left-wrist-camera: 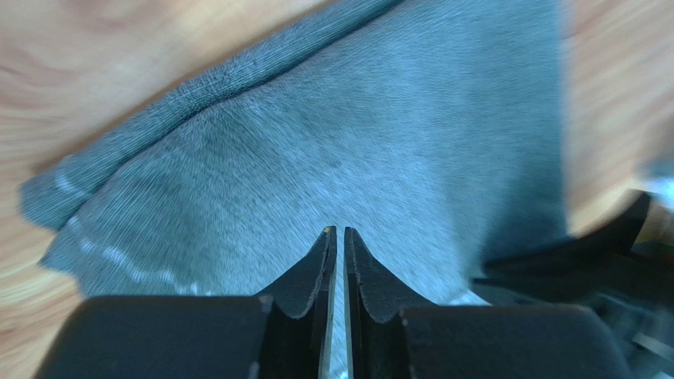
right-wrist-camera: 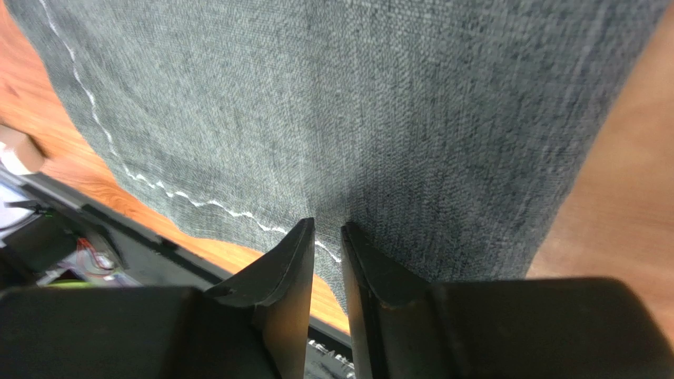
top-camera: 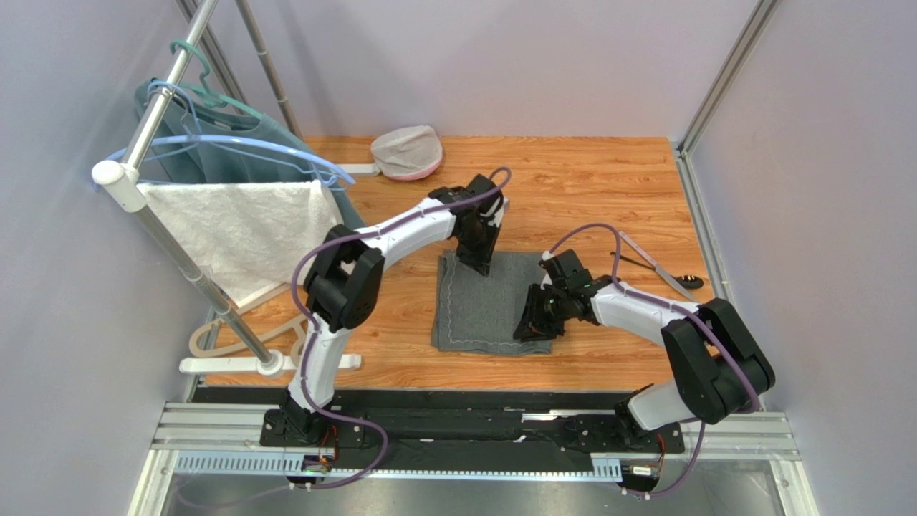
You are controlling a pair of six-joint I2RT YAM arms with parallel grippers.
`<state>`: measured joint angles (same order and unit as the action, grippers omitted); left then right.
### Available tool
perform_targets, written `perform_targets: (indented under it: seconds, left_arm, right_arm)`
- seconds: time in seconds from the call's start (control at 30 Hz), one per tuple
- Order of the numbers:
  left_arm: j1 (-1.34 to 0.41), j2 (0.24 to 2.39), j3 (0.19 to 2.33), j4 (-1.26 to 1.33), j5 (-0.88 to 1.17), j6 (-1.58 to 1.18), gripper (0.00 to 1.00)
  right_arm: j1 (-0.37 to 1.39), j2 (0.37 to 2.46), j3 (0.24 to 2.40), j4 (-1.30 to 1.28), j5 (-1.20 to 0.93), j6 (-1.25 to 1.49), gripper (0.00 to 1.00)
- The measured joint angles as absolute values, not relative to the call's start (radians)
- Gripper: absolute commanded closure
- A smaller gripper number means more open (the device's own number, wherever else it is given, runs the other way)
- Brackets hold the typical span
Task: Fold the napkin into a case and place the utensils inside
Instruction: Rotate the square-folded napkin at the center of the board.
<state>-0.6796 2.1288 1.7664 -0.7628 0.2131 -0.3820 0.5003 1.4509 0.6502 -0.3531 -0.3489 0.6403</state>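
Note:
The dark grey napkin [top-camera: 484,312] lies flat on the wooden table, its pale stitched line showing near the front edge. My left gripper [top-camera: 477,263] sits on the napkin's far edge. In the left wrist view its jaws [left-wrist-camera: 336,230] are pressed almost together over the napkin [left-wrist-camera: 356,118]. My right gripper [top-camera: 535,326] is at the napkin's near right corner. In the right wrist view its jaws [right-wrist-camera: 327,225] stand a narrow slit apart, with the napkin's [right-wrist-camera: 356,103] stitched edge running into the slit. The utensils [top-camera: 659,269], one silver and one black, lie to the right.
A rack at the left holds a white towel [top-camera: 253,231] and a teal garment [top-camera: 231,151] on hangers, its base [top-camera: 231,363] on the table. A pink-rimmed white object [top-camera: 407,151] lies at the back. Metal rails [top-camera: 474,430] run along the near edge.

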Motion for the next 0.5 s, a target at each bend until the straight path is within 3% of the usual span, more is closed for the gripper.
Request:
perform_targets:
  seconds: [0.17,0.3,0.43,0.5]
  left_arm:
    - [-0.712,2.216,1.747,-0.797,0.138,-0.405,0.85]
    - [-0.706,2.170,1.673,-0.765,0.124,-0.442,0.83]
    - [-0.736,2.064,1.516,-0.717,0.118,-0.498,0.68]
    - [-0.768,1.997,1.441,-0.723,0.118,-0.524,0.61]
  right_arm:
    - [0.422,1.457,0.645,-0.343,-0.313,0.665,0.72]
    - [0.323,1.534,0.736,-0.353,-0.281,0.627,0.72]
    - [0.293,1.676,0.943,-0.420,-0.184,0.546,0.66]
    - [0.289,1.717,1.034,-0.458,-0.157,0.508,0.54]
